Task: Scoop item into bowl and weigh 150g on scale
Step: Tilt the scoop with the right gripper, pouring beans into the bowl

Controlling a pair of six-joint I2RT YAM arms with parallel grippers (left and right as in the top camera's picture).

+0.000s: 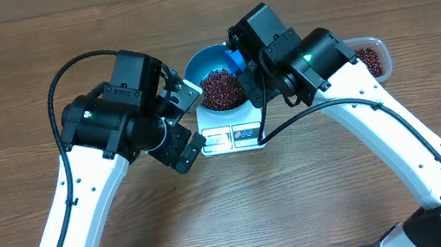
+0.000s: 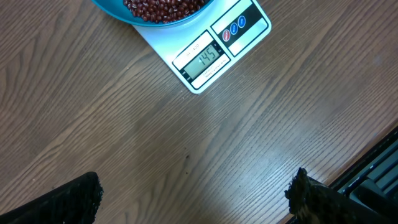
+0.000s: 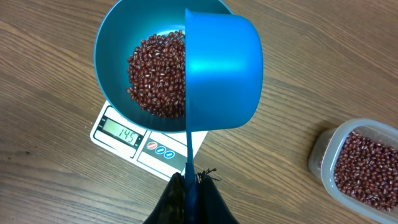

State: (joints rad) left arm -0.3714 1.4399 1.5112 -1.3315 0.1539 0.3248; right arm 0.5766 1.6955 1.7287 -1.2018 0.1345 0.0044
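A heap of small dark red-brown beans [image 3: 155, 74] lies in the bottom of the deep round bright blue bowl [image 3: 109, 37], which stands on the flat white square kitchen scale [image 3: 134, 140] near the middle of the wooden bench [image 2: 124, 124]. The bowl overhangs most of the scale, so only the front strip with the display and the blue-marked button panel shows; the display reads 145. The right gripper [image 3: 189, 182] is clamped tight on the thin handle of a small blue plastic scoop [image 3: 221, 68] and holds it above the bowl's right half, turned on its side so that the cup is seen from its outer wall; whether any beans are inside the cup cannot be told. The left gripper [image 2: 199, 196] hangs over bare bench just to the left of the scale, its two fingers spread wide apart with nothing between them. Off to the right, well apart from the scale, a clear rectangular plastic tub [image 3: 320, 155] sits on the bench, filled with more of the same beans. From overhead both arms reach in toward the scale, the left from the near left and the right from the near right
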